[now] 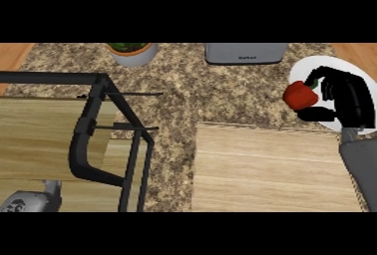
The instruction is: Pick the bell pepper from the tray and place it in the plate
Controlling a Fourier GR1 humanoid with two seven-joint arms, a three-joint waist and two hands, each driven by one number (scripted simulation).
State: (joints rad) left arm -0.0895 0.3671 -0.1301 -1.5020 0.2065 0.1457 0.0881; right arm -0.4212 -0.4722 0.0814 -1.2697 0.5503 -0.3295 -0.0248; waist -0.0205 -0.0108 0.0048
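Speckled granite table (221, 94) running across; black rack (95, 129) standing left; potted plant (132, 52) and grey appliance (245, 53) sitting along far edge.

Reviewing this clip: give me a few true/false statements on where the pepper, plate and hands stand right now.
1. The right hand is curled round the bell pepper. True.
2. The pepper lies on the tray. False: it is held at the plate's left edge.
3. The plate is white. True.
4. The pepper is green. False: red.
5. The left hand holds the plate. False: it is away from the plate, at the lower left.
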